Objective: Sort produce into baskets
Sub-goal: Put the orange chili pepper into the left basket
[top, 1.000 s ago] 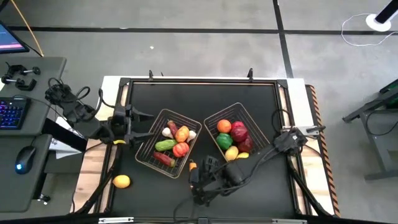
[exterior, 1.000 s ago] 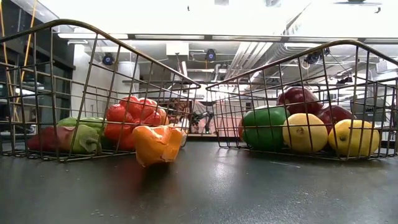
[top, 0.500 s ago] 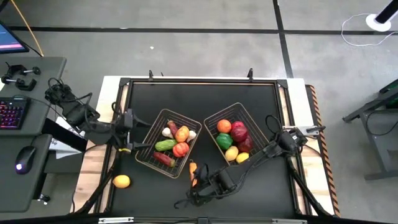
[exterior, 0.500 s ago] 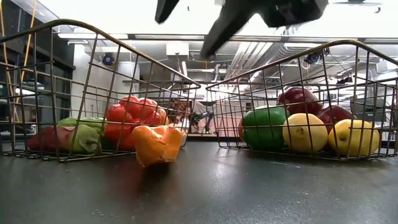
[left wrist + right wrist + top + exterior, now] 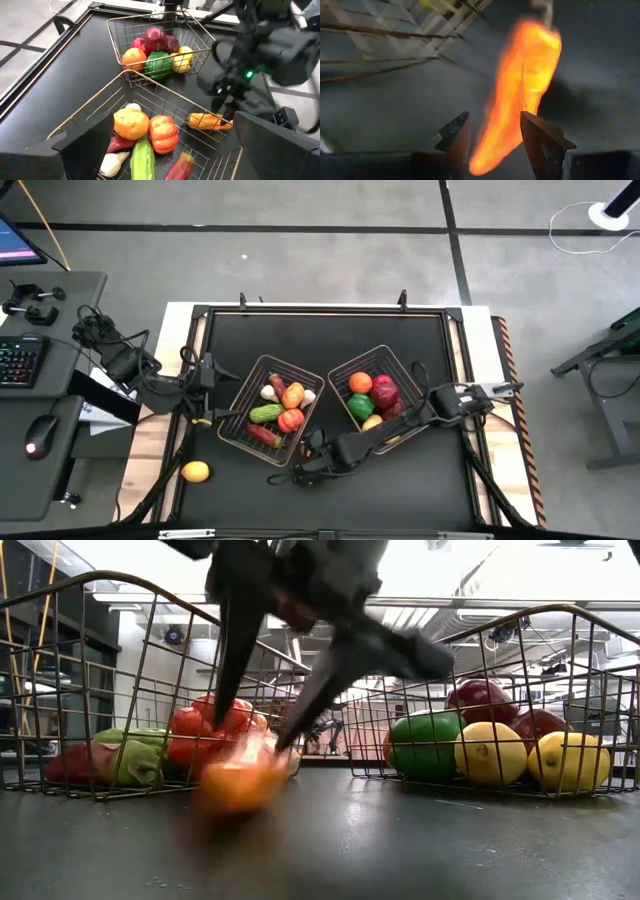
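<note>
An orange pepper (image 5: 525, 75) lies on the black table just in front of the left basket (image 5: 240, 402), which holds several vegetables. The right basket (image 5: 412, 378) holds several fruits. My right gripper (image 5: 495, 120) is open and low over the pepper, one finger on each side of its end; the low view shows the same gripper (image 5: 252, 735) above the smeared pepper (image 5: 240, 780). My left gripper (image 5: 175, 140) is open and hangs beside the left basket's left side (image 5: 205, 385). My right gripper comes from above, slanting down, with its fingers (image 5: 540, 137) standing on either side of the pepper's nearer end (image 5: 492, 145), across its length. The pepper lies on the table. I cannot tell whether the fingers touch it.
An orange fruit (image 5: 195, 471) lies on the black surface at the table's near left corner. The two baskets stand side by side at mid-table, with bare black table in front of and behind them. A desk with keyboard and mouse stands off to the left.
My right gripper has come down from above the table toward the orange pepper, rolling its wrist and shifting a little toward the left basket; its fingers now reach the pepper's level. My left gripper has tipped downward beside the left basket.
</note>
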